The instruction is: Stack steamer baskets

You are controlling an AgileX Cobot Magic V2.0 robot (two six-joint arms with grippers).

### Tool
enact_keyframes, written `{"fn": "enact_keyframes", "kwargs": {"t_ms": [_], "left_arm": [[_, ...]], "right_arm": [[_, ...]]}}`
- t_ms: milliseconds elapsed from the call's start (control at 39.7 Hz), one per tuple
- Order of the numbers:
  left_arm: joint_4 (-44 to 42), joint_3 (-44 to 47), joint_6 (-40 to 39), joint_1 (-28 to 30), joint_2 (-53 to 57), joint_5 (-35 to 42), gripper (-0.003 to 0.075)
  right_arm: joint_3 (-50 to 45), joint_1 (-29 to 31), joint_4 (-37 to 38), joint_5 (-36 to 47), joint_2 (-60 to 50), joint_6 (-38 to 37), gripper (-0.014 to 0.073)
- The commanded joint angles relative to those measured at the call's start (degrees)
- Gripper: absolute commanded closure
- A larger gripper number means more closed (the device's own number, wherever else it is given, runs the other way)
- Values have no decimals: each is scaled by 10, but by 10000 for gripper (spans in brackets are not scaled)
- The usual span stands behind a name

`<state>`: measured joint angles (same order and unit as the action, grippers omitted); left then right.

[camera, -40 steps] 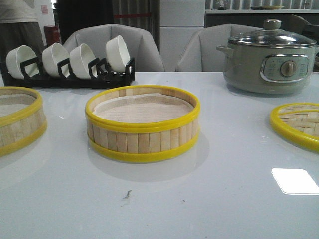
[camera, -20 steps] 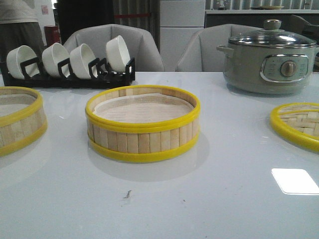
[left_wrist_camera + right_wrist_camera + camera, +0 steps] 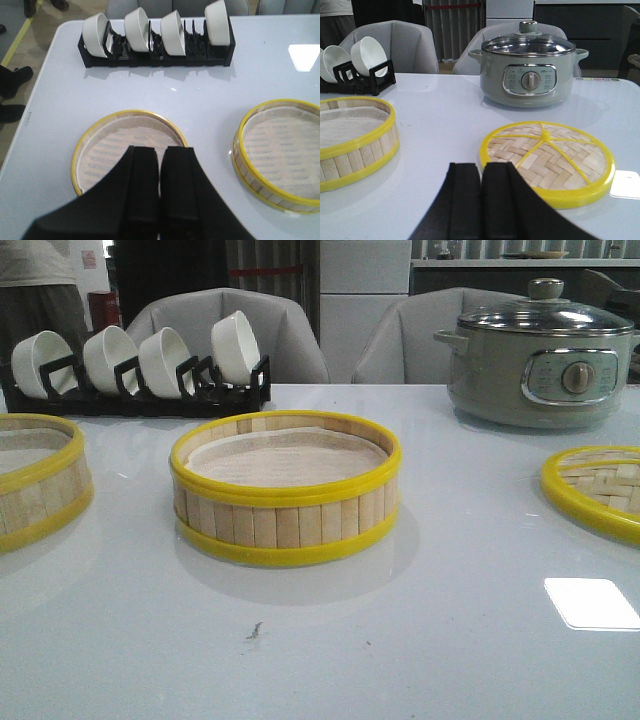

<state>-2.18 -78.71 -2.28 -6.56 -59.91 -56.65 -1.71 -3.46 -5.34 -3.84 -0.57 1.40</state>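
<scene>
On the white table [image 3: 420,640], taking the middle steamer basket [image 3: 285,490] as the landmark, things run left to right as follows. Far to its left, cut by the edge of the front view, stands the second steamer basket [image 3: 35,480], well apart from the landmark; both rest flat on the table, unstacked, each with a white cloth liner inside. Behind and to the left of the middle basket sits a black dish rack [image 3: 140,395] holding four white bowls [image 3: 235,345] on edge. Grey chairs [image 3: 230,325] stand beyond the table's far side.

The left gripper [image 3: 160,170] hangs above the near rim of the left basket [image 3: 127,150], its two black fingers pressed together with only a thin seam between them, holding nothing. The dish rack [image 3: 155,47] lies beyond that basket.

To the right of the middle basket and further back stands a grey electric pot [image 3: 540,365] with a glass lid. Nearer, at the far right, lies the woven bamboo lid [image 3: 600,490], flat on the table.

The right gripper [image 3: 481,195] hovers just at the near edge of the woven lid [image 3: 547,160], fingers closed against each other and empty. The middle basket [image 3: 355,140] is well apart from it.
</scene>
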Motion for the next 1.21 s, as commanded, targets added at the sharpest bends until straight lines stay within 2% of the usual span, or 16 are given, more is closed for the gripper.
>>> {"fn": "enact_keyframes", "kwargs": {"t_ms": [0,227,403,605,1185], "left_arm": [[0,-23,2,-4,-9,17,626],[6,-19,10,-4,-13,18,626],[52,-19,30,-4,-13,14,626],[22,-19,30,-4,-19,19,626],[26,-19,30,-4,-21,17,626]], "right_arm": [[8,3,-3,49,-12,3,537],[8,3,-3,49,-12,3,537],[8,3,-3,49,-12,3,537],[8,3,-3,49,-12,3,537],[8,3,-3,49,-12,3,537]]}}
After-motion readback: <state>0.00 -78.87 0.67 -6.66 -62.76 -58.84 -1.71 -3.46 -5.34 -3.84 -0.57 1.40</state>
